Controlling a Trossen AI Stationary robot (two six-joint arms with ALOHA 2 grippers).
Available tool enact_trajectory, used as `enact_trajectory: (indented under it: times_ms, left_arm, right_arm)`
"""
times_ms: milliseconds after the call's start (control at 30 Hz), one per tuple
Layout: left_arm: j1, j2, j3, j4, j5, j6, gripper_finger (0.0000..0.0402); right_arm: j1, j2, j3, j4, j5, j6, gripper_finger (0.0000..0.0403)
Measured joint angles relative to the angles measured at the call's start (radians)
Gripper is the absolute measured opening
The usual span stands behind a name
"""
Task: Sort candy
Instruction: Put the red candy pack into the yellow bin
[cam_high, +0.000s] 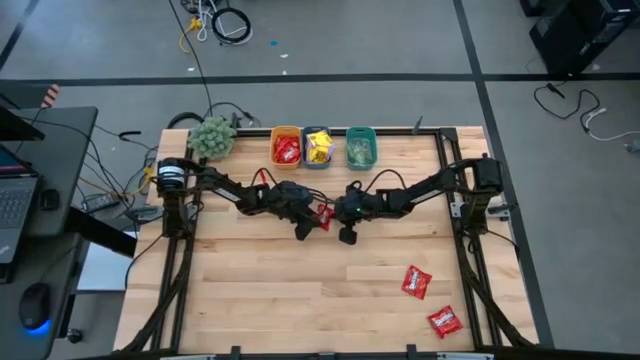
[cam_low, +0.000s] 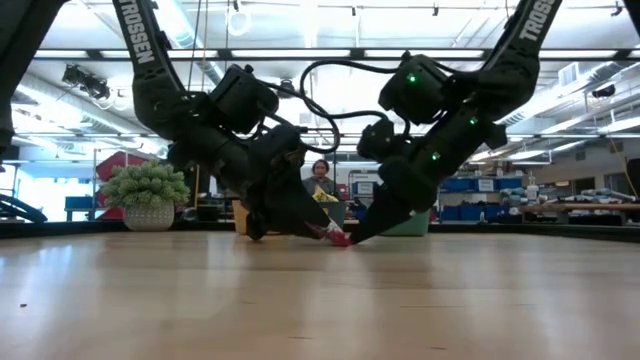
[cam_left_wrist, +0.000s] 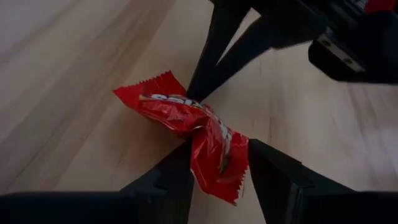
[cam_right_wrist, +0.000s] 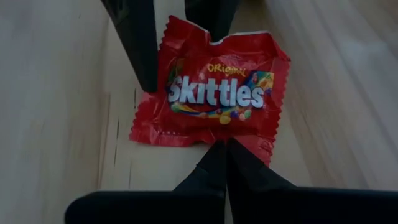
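Note:
A red Skittles candy packet (cam_high: 322, 214) lies at the table's middle, between my two grippers. My left gripper (cam_high: 305, 225) comes at it from the table's left, and its fingers are part open around one end of the packet (cam_left_wrist: 217, 162). My right gripper (cam_high: 345, 222) comes from the right and is shut on the opposite edge (cam_right_wrist: 217, 134). In the low view both grippers slant down and meet at the packet (cam_low: 338, 236), just above the wood. My left gripper has the packet's crumpled end (cam_left_wrist: 219, 177) between its two part-open fingers (cam_left_wrist: 168, 183), slanting down from the table's left. That end stands twisted between them. My right gripper pinches the packet's edge (cam_right_wrist: 245, 138) with its shut fingertips (cam_right_wrist: 211, 165), slanting down from the right. The packet sits low at the table.
Along the far edge stand an orange bin (cam_high: 285, 148) with red packets, a blue bin (cam_high: 318, 148) with yellow ones and a teal bin (cam_high: 360, 148) with pale green ones, next to a fuzzy green ball (cam_high: 212, 138). Two red packets (cam_high: 416, 282) (cam_high: 445, 321) lie near-right. A person (cam_low: 322, 175) sits beyond the table.

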Motion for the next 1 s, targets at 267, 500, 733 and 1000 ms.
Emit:
enact_trajectory:
  times_ms: [267, 500, 733, 1000]
  left_arm:
    - [0.004, -0.039, -0.005, -0.024, 0.03, 0.044, 0.0067]
    - [0.062, -0.164, -0.005, -0.116, 0.042, 0.077, 0.0013]
    - [0.234, -0.403, -0.005, -0.25, 0.031, 0.115, 0.0009]
    - [0.5, -0.465, -0.063, -0.303, 0.036, 0.071, 0.0008]
  right_arm:
    - [0.005, -0.012, -0.002, -0.008, -0.001, -0.003, 0.0]
    - [0.034, -0.082, -0.003, -0.038, 0.086, -0.011, 0.0001]
    - [0.053, -0.217, -0.002, -0.068, 0.234, -0.019, 0.0002]
    - [0.065, -0.276, -0.002, -0.068, 0.241, -0.036, 0.0001]
